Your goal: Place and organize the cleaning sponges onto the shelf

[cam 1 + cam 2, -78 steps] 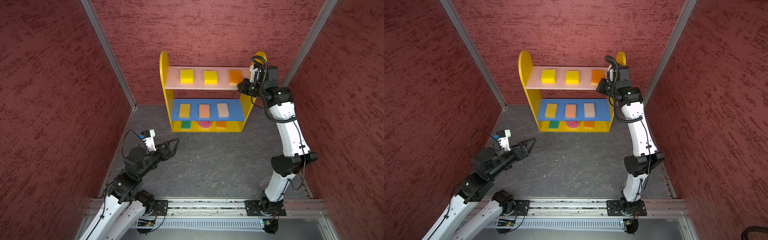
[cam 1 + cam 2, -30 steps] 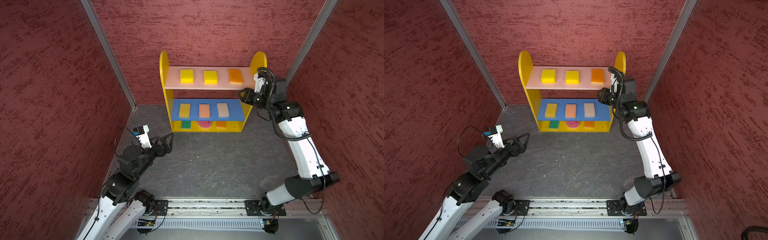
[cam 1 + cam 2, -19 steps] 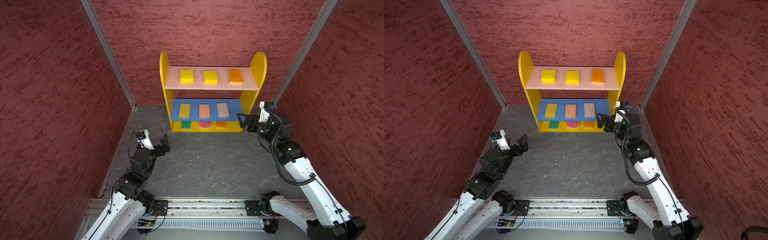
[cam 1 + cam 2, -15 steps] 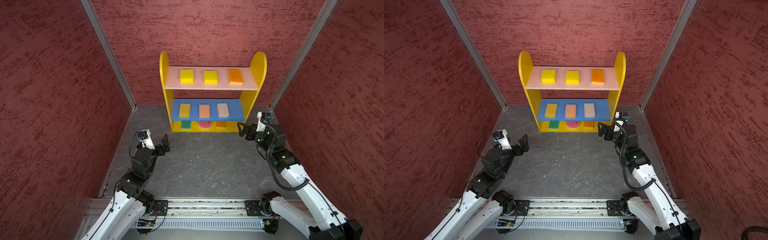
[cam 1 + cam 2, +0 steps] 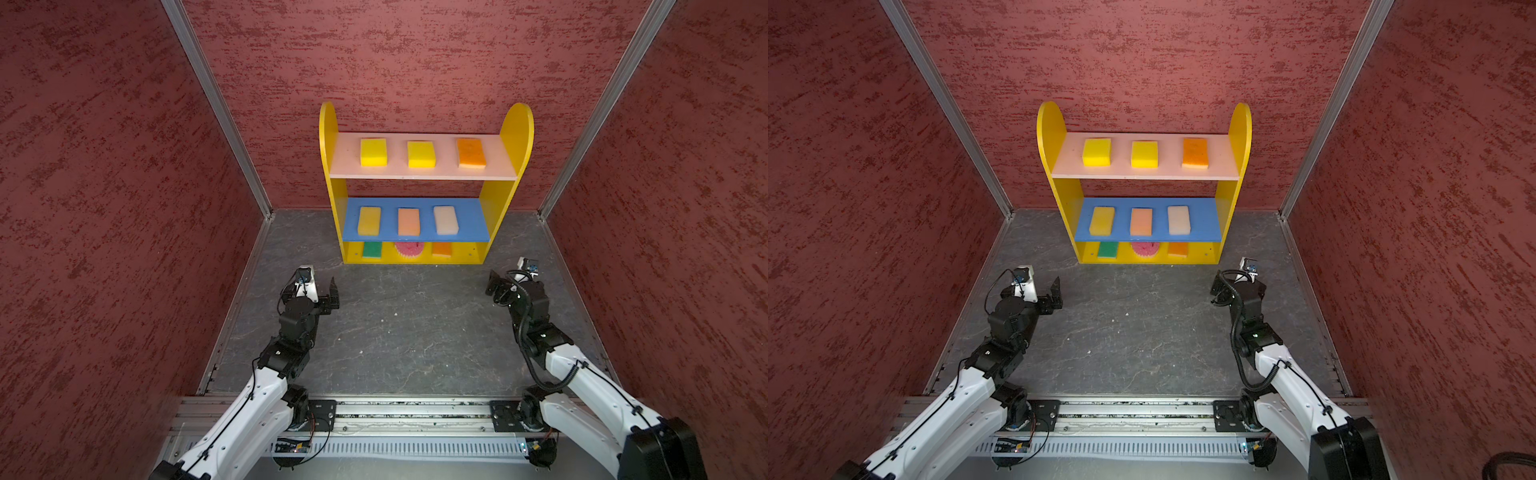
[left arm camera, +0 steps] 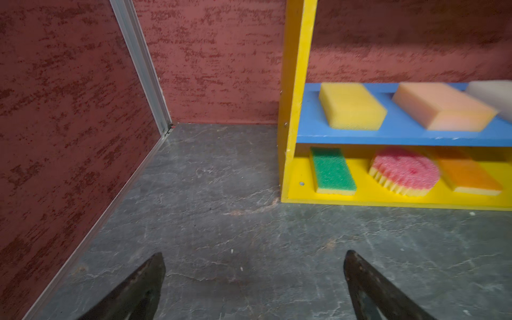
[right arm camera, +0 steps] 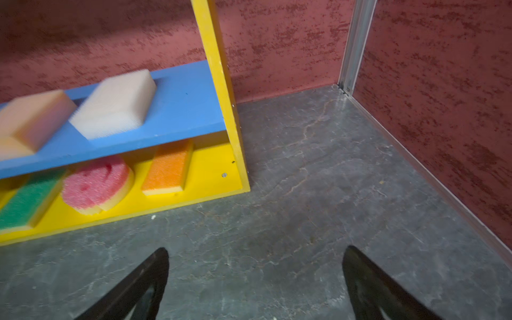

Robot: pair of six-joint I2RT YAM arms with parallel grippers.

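Left gripper (image 5: 311,291): hangs low over the grey floor (image 5: 407,332), near its left edge and short of the shelf (image 5: 327,133). Released, jaws spread wide, nothing between them. Only bare floor under the tips in the left wrist view.

Shelf: stands upright at the middle of the floor's back edge, against the red wall (image 5: 415,62). Carries all nine sponges, three to a board.

Pink top board (image 5: 397,156), left end to right end: bright yellow sponge (image 5: 373,152), second yellow sponge (image 5: 421,154), deep orange sponge (image 5: 471,152). Lie flat in one row, apart from one another and off both side panels.

Blue middle board (image 5: 469,224), same order: golden sponge (image 5: 369,220), peach sponge (image 5: 409,221), cream sponge (image 5: 446,220). Flat, evenly spaced, short ends toward the front edge.

Yellow bottom board (image 5: 465,254): green sponge (image 5: 372,249) near the left panel, round pink sponge (image 5: 409,249) at the middle, small orange sponge (image 5: 441,249) to its right. Partly hidden under the blue board in both top views. Shown flat in the wrist views, coloured faces up over yellow layers, none touching its neighbour.

Right gripper (image 5: 505,282): hangs low over the floor near its right edge, just off the shelf's front right corner. Released, jaws wide apart, grips nothing.
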